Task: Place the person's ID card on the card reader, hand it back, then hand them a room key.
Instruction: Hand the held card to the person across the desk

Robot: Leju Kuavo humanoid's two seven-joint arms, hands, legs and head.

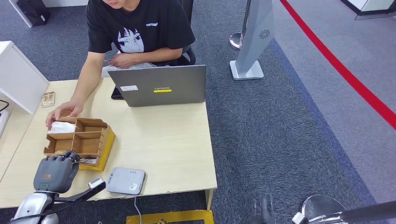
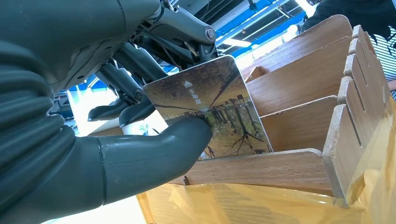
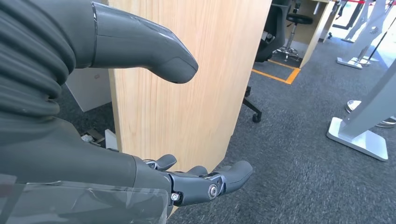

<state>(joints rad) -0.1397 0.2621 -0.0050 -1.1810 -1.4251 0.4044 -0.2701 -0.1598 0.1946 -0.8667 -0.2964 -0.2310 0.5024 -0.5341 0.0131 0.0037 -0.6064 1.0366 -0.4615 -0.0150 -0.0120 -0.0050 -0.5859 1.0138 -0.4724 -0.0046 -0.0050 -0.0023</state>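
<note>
Head view, left hand: you had the left hand [image 1: 56, 171] at the near edge of the wooden organizer [image 1: 79, 140], its fingers over the nearest compartment.
Head view, card reader: the grey card reader [image 1: 125, 180] lay on the table [image 1: 173, 140] just beside that hand, toward the robot's right.
Head view, person: beyond your hand, a person's hand [image 1: 63, 111] rested on the organizer's far corner, by a white stack [image 1: 62, 127] in the far compartment; a grey laptop [image 1: 159, 85] stood farther off.
Head view, right hand: your right hand [image 1: 263, 210] hung low beside the table, over the carpet.
Left wrist view, grip: you had the thumb and fingers [image 2: 135, 109] pinching a room key [image 2: 212, 109], a card printed with a tree scene.
Left wrist view, card place: the card stood tilted in the hand, just above the organizer's [image 2: 299, 112] wooden dividers, with yellow film below.
Right wrist view, right hand: your right hand [image 3: 154, 116] held nothing, thumb and fingers [image 3: 210, 182] well apart, close beside the table's wooden side panel [image 3: 187, 93].
</note>
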